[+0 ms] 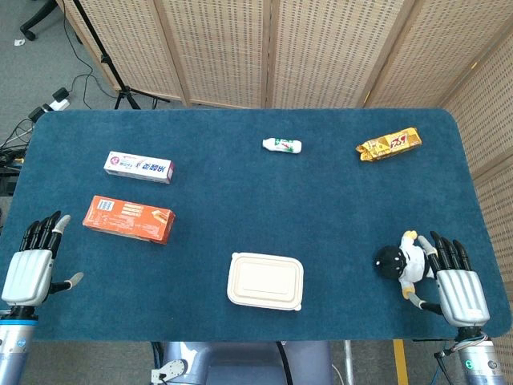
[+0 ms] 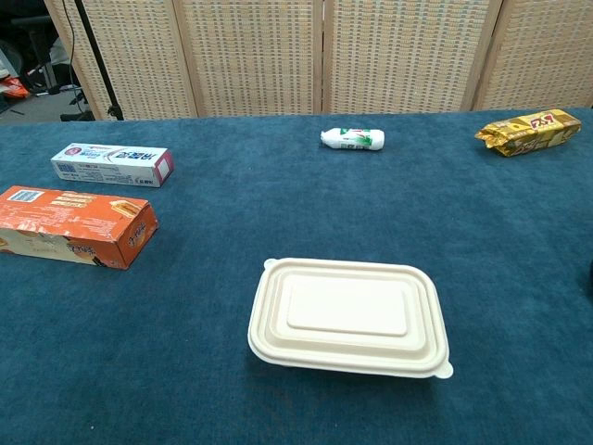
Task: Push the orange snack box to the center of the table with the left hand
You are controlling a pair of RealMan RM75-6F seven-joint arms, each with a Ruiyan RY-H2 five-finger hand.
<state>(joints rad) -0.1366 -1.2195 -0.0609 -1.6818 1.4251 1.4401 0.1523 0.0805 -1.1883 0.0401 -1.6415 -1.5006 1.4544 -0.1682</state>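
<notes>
The orange snack box (image 1: pixel 128 219) lies flat on the left part of the blue table (image 1: pixel 240 216); the chest view shows it at the left edge (image 2: pixel 74 225). My left hand (image 1: pixel 34 261) hovers open above the table's front left corner, fingers spread and pointing away from me, a short gap left of and nearer than the box. My right hand (image 1: pixel 455 282) is open at the front right corner, fingers apart, beside a small plush toy (image 1: pixel 401 258). Neither hand shows in the chest view.
A white toothpaste box (image 1: pixel 139 166) lies behind the orange box. A cream lidded food container (image 1: pixel 266 281) sits front centre. A small white bottle (image 1: pixel 282 145) and a yellow snack packet (image 1: pixel 389 144) lie toward the back. Wicker screens stand behind the table.
</notes>
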